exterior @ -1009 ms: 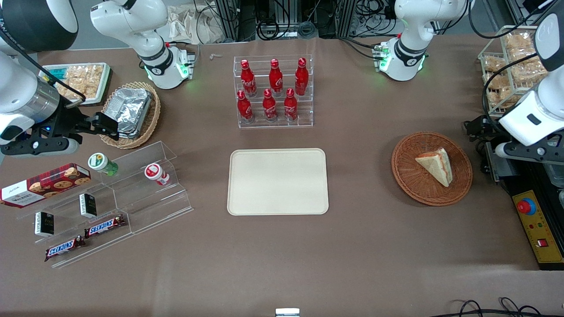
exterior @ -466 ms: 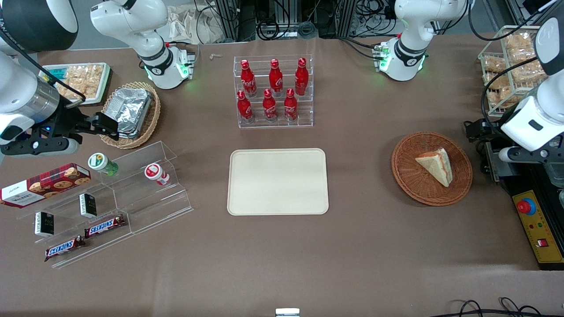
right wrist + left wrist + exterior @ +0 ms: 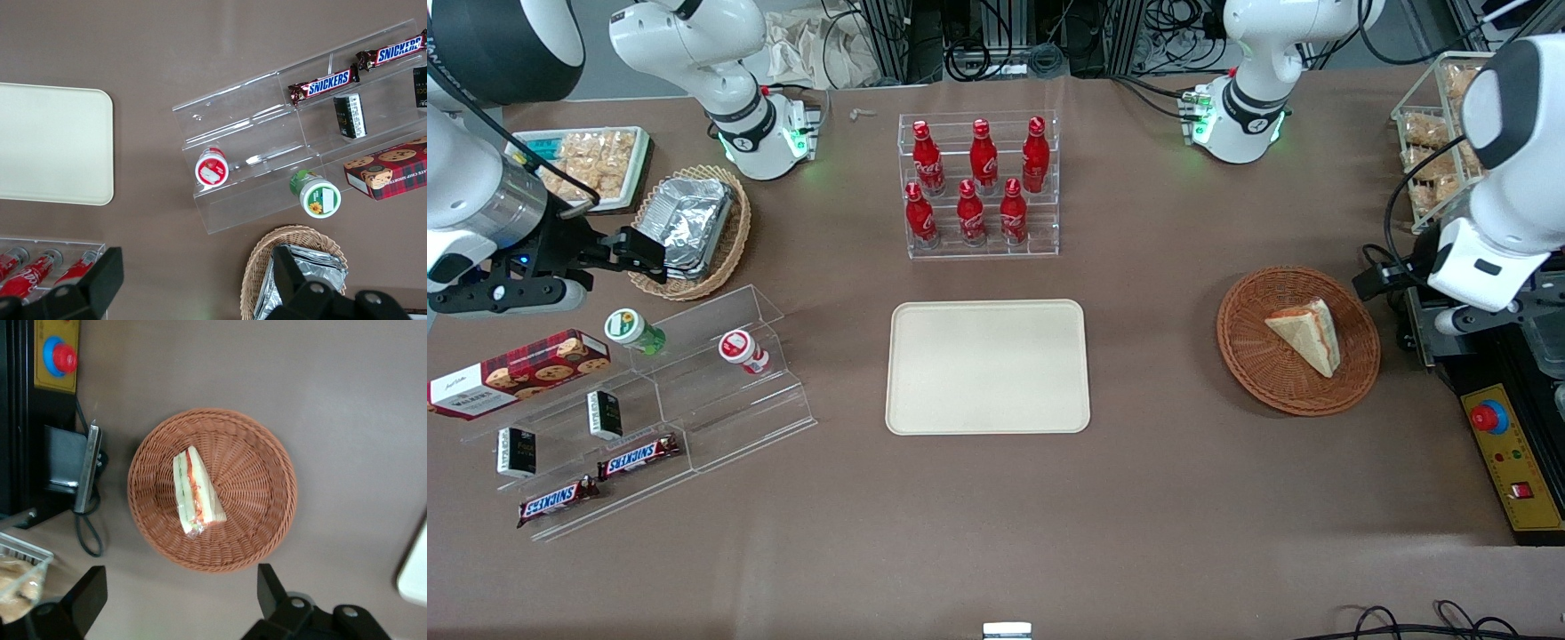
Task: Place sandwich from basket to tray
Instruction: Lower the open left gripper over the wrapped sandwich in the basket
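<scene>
Front view from where I'm sitting: the sandwich (image 3: pixel 1305 335) is lying in the basket (image 3: pixel 1249 356), toward the working arm's end of the table, and nothing is touching it. The tray (image 3: pixel 987 366) sits mid-table, well apart from the basket, with nothing on it.

My gripper (image 3: pixel 180 597) hangs above the table just beside the basket, off its rim rather than over the sandwich. On the wrist cam I can see both fingers (image 3: pixel 270 590) spread wide, with nothing between them. In the front view I can see the arm's white wrist and black gripper next to the basket, on the side away from the tray.

The wrist cam also gives a nice look at the sandwich: a pale wedge with the red and green filling facing up along one edge, lying a bit off the basket's middle. A corner of the tray (image 3: pixel 415 570) shows there too.

A rack of red bottles (image 3: pixel 978 182) stands farther from the front camera than the tray.
</scene>
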`<state>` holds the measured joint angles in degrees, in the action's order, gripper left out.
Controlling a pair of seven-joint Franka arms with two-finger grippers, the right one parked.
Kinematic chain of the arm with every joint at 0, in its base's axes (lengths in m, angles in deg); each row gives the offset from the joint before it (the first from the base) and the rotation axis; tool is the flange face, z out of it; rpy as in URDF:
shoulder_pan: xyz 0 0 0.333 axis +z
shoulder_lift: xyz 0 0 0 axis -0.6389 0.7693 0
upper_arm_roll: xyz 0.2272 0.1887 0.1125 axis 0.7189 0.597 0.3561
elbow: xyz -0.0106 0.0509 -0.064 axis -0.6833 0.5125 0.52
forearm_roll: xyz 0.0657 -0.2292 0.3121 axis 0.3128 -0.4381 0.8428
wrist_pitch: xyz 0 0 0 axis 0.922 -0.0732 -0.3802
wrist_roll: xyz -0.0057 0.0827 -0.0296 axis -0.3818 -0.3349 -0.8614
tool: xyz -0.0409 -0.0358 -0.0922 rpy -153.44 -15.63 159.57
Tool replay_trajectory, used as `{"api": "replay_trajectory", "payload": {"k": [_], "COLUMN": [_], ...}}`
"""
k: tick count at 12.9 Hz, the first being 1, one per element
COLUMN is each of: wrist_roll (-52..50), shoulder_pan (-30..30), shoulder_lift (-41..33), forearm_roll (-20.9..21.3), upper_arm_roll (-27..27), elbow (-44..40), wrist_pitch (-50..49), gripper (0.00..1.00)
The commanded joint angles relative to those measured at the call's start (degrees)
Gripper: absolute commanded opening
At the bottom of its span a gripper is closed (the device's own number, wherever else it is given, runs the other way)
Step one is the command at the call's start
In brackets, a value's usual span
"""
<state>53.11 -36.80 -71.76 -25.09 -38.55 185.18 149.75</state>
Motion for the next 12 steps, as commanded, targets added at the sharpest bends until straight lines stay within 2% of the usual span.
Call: {"api": "replay_trajectory", "payload": {"k": [1,3,12], "wrist_roll": [-7.6,-8.5,-17.1], "shoulder_pan": [1.4,1.4,1.8], "shoulder_lift": [-6.6,-6.5,-3.0], "forearm_roll": [0.7,0.8,1.2], "upper_arm_roll": [0.2,3.8,4.3], "elbow": [14.8,18.6,29.4], "wrist_pitch": [10.5,14.5,28.7], "gripper": [1.00,1.00,1.00]}}
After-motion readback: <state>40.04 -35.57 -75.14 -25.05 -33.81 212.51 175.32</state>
